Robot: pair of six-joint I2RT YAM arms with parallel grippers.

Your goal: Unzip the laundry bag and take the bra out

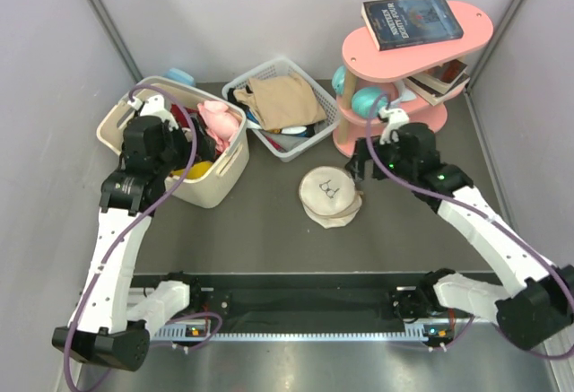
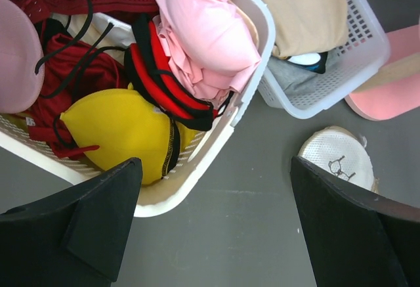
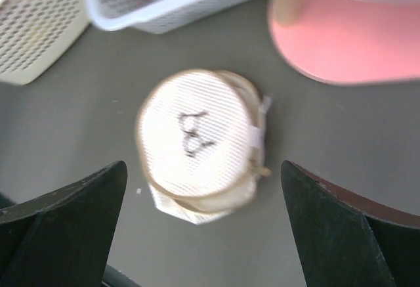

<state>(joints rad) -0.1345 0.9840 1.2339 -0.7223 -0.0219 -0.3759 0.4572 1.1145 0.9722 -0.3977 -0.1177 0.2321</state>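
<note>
The laundry bag (image 1: pixel 329 196) lies on the grey table between the arms, logo side up. Its round top (image 3: pixel 190 136) sits askew over a crumpled lower part. My right gripper (image 3: pixel 203 169) hovers above it, open, touching nothing; in the top view this gripper (image 1: pixel 360 166) is just right of the bag. A light pink soft garment (image 2: pixel 203 31), which looks like the bra (image 1: pixel 220 123), lies on the pile in the cream laundry basket (image 1: pixel 211 186). My left gripper (image 2: pixel 215 169) is open and empty beside that basket's rim.
The cream basket also holds red garments (image 2: pixel 79 77) and a yellow one (image 2: pixel 125 129). A white grid basket (image 1: pixel 305 141) with tan cloth (image 1: pixel 282 100) stands behind the bag. A pink three-tier shelf (image 1: pixel 475 20) with books stands at the back right.
</note>
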